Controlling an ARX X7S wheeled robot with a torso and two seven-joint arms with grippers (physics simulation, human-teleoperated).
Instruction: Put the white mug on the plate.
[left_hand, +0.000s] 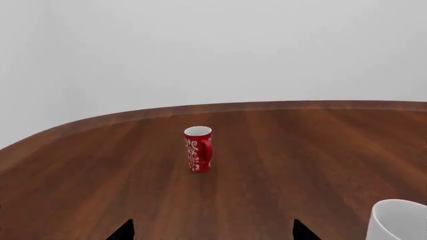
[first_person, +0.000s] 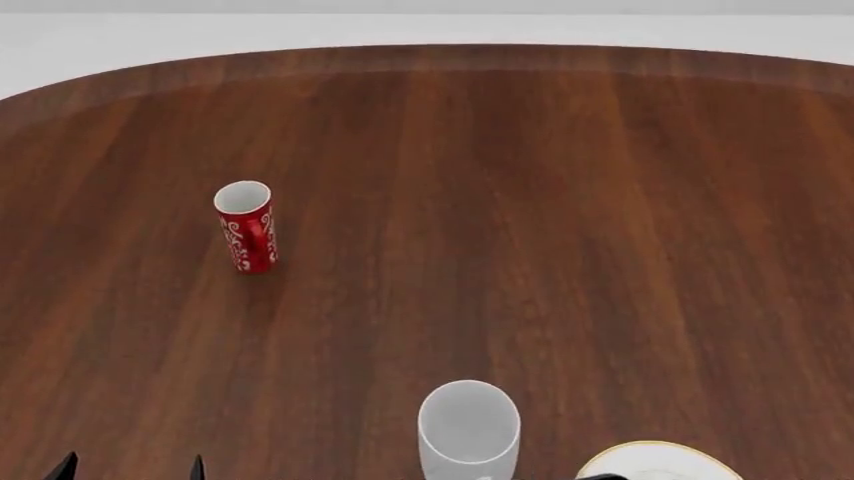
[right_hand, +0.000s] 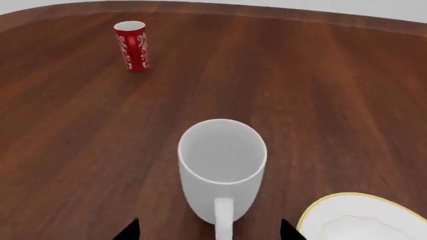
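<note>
The white mug stands upright on the wooden table, its handle turned toward my right gripper. That gripper is open and empty, with the handle lying between its two dark fingertips and not gripped. The plate, white with a golden rim, lies flat just beside the mug, partly cut off by the frame edge. In the head view the mug and the plate sit at the near edge. My left gripper is open and empty, low at the near left, with the mug off to its side.
A smaller red mug with a white swirl pattern stands upright at the far left; it also shows in the left wrist view and the right wrist view. The table's curved far edge runs across the back.
</note>
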